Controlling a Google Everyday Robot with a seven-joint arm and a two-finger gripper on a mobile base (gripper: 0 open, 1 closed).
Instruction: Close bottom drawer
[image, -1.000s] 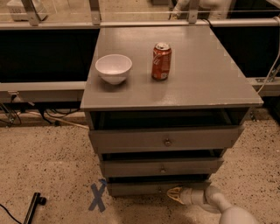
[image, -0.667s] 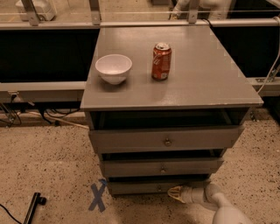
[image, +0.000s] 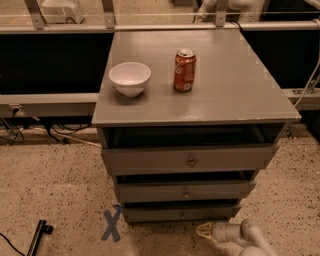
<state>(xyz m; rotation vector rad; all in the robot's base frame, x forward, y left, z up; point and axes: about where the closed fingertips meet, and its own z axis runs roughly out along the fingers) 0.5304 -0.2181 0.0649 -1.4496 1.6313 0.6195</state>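
**Gripper low at the bottom drawer, all three drawers ajar**

The grey cabinet (image: 235, 90) stands on a speckled floor (image: 55, 185), seen from the front and above; its three drawers step narrower toward the floor, and each is pulled out a little, with a dark gap showing above its front. The bottom drawer (image: 165, 214) is the narrowest and slimmest of them, lowest in the stack, just above the floor; a small round knob sits at the middle of its front, and a thin strip of dark inner box shows behind its top edge. The middle drawer (image: 150, 192) lies directly above it; the top drawer (image: 150, 161), the widest and tallest, lies under the cabinet top.

The gripper (image: 205, 231) is down near the floor at the lower right, in front of the bottom drawer's right half and just below its front edge; its pale yellowish tip points left; it is shut; whether it touches the drawer cannot be told. The white arm (image: 250, 237) runs from it off the bottom right corner.

On the cabinet top a white bowl (image: 129, 77) sits left of centre; a red soda can (image: 184, 70) stands upright just to its right, apart from it. A blue tape X (image: 112, 225) marks the floor near the cabinet's lower left corner; a black bar (image: 37, 239) lies further left.
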